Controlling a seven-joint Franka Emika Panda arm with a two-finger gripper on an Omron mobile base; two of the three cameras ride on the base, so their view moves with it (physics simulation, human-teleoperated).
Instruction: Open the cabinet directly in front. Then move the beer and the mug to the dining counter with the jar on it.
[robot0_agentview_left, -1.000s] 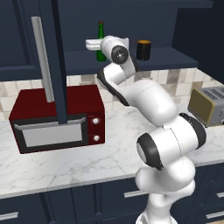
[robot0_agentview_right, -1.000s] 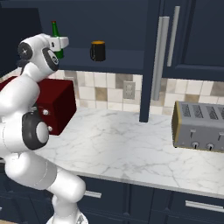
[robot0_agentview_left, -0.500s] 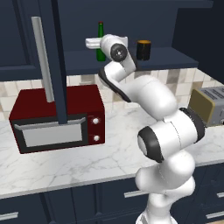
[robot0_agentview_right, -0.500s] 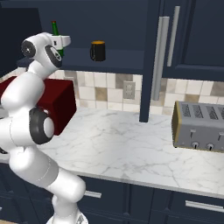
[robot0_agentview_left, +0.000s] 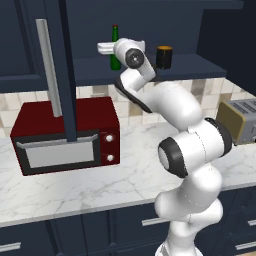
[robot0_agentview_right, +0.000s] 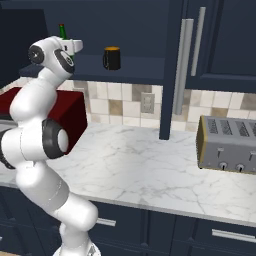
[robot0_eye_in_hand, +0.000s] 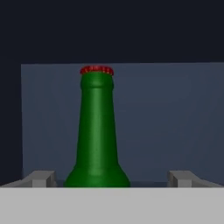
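The cabinet stands open, its navy doors swung out edge-on with long silver handles. On its shelf the green beer stands upright at the left and the black mug with an orange top at the right. My gripper is level with the beer and open. In the hand view the beer rises between the two fingertips, which stay apart from it on either side. From the right, the beer's neck peeks over the hand and the mug stands beside it. The dining counter and the jar are out of view.
A red microwave sits on the marble worktop below the cabinet's left door. A toaster stands at the right of the worktop. Navy drawers run beneath. The tiled backsplash lies under the shelf.
The arm's elbow and lower links have swung and straightened while the hand stays at the beer's height. The jaws have stayed wide. The beer and the mug have not moved.
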